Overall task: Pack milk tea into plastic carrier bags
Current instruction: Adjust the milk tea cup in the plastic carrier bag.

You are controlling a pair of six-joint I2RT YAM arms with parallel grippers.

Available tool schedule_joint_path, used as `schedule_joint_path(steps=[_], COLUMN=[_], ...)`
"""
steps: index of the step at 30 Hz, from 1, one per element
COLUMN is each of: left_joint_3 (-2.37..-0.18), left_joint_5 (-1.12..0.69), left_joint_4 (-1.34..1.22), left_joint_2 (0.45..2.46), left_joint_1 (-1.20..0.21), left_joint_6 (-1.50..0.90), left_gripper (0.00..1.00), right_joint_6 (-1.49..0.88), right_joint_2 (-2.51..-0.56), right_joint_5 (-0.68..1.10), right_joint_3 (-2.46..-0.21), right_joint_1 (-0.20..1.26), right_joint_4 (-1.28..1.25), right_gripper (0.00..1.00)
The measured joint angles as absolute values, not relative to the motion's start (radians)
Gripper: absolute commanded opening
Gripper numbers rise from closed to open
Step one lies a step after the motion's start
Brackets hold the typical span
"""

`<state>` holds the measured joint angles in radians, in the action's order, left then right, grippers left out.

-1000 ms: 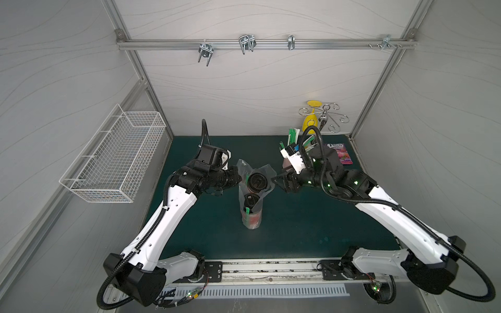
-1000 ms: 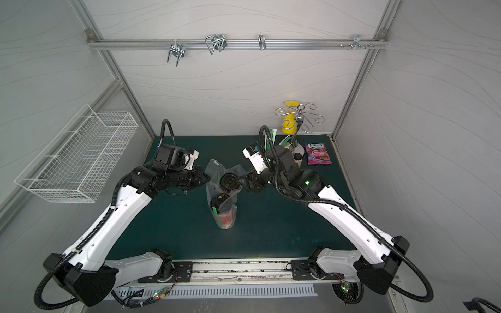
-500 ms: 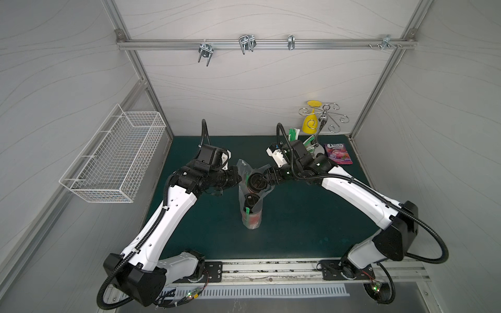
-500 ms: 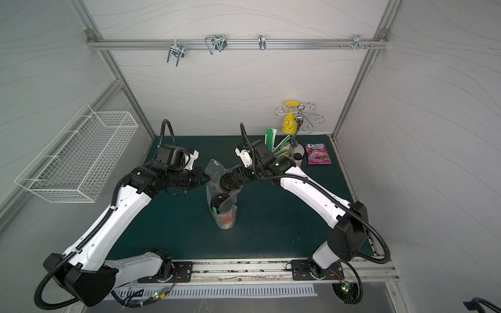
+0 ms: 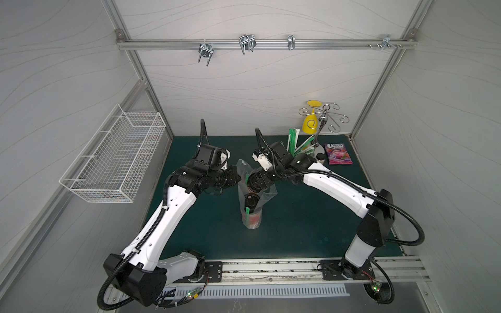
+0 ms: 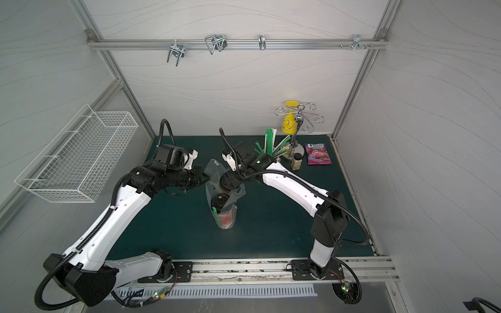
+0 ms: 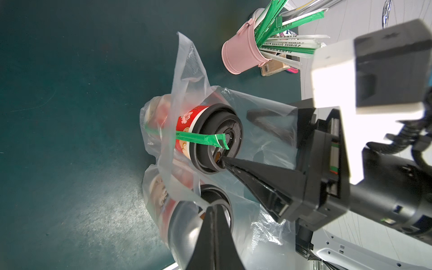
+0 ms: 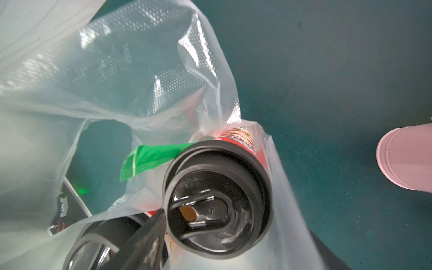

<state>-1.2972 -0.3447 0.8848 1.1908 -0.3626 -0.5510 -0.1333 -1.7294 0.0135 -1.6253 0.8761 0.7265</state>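
One milk tea cup (image 7: 187,126) and a second milk tea cup (image 7: 159,196) stand upright, side by side, inside the clear plastic carrier bag (image 7: 187,67) at the middle of the green worktop (image 5: 311,216). Both black lids show through the bag's open mouth. A green wrapped straw (image 7: 198,138) lies in the bag against the first cup.

Left gripper (image 7: 211,208): jaws clenched on the bag's upper edge.

Right gripper (image 7: 235,138): jaws released and spread at the bag mouth. One fingertip touches the first cup's lid rim; the other sits behind the film.

A pink bucket (image 7: 240,56) of wrapped straws stands apart.
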Motion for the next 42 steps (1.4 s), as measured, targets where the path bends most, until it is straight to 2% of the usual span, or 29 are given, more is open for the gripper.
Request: schedule_joint_path(steps=[29,36,42], left_joint_3=[-1.297,-1.297,-1.298], left_joint_5=[-0.354,-0.359,-0.361], left_joint_4=[0.885,0.885,0.886], left_joint_2=[1.194,1.203,1.205], left_joint_1=[-0.352,-0.351,-0.351], left_joint_6=[-0.533,-0.529,-0.528], left_gripper=[0.0,0.0,0.0], right_joint_6=[-0.078,-0.079,-0.082], right_joint_2=[-1.925,-1.98,-1.982], right_joint_5=[-0.115,-0.143,-0.145], right_joint_3=[-1.872,-1.946,-1.946], right_joint_1=[0.908,0.908,0.908], right_joint_4=[0.799,0.818,0.817], right_gripper=[0.78,0.82,0.92])
